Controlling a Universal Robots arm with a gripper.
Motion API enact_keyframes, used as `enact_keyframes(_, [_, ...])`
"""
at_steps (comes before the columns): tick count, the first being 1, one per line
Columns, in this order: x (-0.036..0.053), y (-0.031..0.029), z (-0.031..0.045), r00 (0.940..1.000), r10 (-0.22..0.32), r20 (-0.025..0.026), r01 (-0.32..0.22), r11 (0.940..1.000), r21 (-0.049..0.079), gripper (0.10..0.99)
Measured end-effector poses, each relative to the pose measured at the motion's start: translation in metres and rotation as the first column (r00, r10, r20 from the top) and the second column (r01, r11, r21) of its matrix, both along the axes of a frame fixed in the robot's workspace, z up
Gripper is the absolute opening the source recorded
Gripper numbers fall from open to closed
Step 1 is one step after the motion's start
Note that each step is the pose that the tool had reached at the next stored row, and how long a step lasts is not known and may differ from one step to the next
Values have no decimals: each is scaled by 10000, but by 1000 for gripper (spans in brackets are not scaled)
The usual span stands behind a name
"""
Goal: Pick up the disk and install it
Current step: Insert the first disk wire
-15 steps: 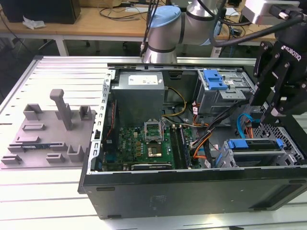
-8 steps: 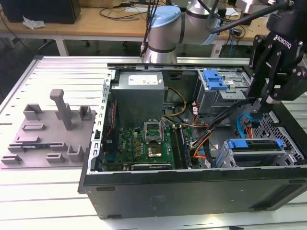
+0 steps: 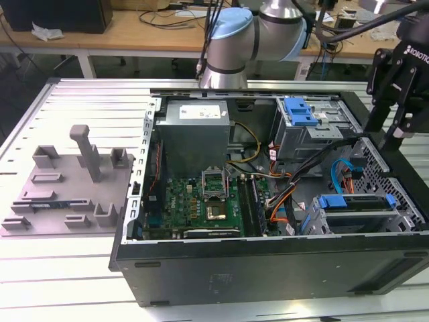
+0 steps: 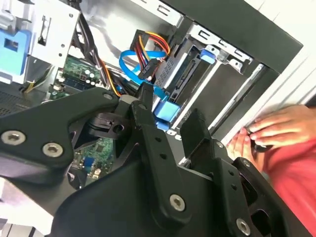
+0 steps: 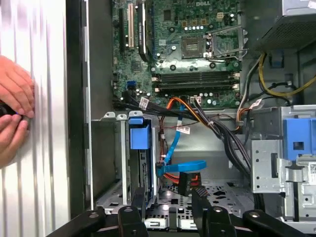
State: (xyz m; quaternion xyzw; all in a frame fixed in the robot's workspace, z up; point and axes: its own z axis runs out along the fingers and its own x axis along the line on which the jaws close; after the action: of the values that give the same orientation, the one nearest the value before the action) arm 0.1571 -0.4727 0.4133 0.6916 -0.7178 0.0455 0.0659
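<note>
1. The disk [image 5: 139, 136] is seated in the drive cage [image 5: 111, 163] at the corner of the open computer case [image 3: 268, 268], just beyond the gripper [image 5: 168, 195], whose jaws are spread and hold nothing
2. The disk is marked by a bright blue frame around a grey metal body
3. A blue data cable [image 5: 182, 165] and a black plug [image 5: 187, 180] are hung beside it; a person's hands [image 5: 15, 108] are rested outside the case wall

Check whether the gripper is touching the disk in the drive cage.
Apart. In the exterior view the gripper hangs above the open case, with clear space between it and the disk seated lower down in its cage.
</note>
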Motion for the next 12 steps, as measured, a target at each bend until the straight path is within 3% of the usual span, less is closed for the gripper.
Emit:
enact_keyframes(1, [7,50,-9,10000,1,-7,-1,9997,-262,502])
enact_keyframes(3, [8,123,-36,10000,-8,-14,7,9983,-587,502])
enact_keyframes(7, [11,185,-138,9997,-232,-14,231,9976,-646,502])
enact_keyframes(12, [19,194,-201,9976,-694,-13,691,9955,-652,502])
